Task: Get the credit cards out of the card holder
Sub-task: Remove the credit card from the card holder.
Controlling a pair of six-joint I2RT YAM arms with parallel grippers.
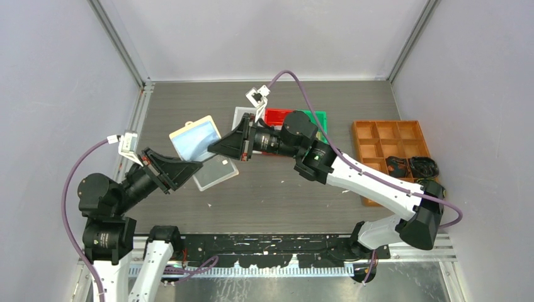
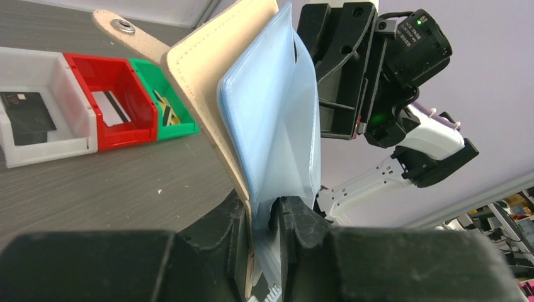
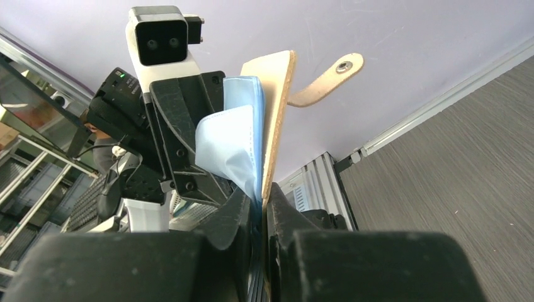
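Observation:
The card holder (image 1: pixel 195 139) is held up above the table between both arms, its beige cover (image 2: pixel 208 82) open and its pale blue clear sleeves (image 2: pixel 277 119) fanned out. My left gripper (image 2: pixel 275 211) is shut on the holder's lower edge, pinching cover and sleeves together. From the other side my right gripper (image 3: pixel 262 201) is shut on the cover (image 3: pixel 275 113) and sleeves. The snap tab (image 3: pixel 327 78) sticks out free. Three credit cards lie in bins: a black one (image 2: pixel 25 113), a white-grey striped one (image 2: pixel 112 107) and a gold one (image 2: pixel 165 113).
White (image 2: pixel 47 141), red (image 2: pixel 142 119) and green (image 2: pixel 182 129) bins stand in a row at the back middle. An orange compartment tray (image 1: pixel 390 148) with a black object (image 1: pixel 412 167) sits at the right. A pale translucent rectangle (image 1: pixel 216 171) is part of the held holder.

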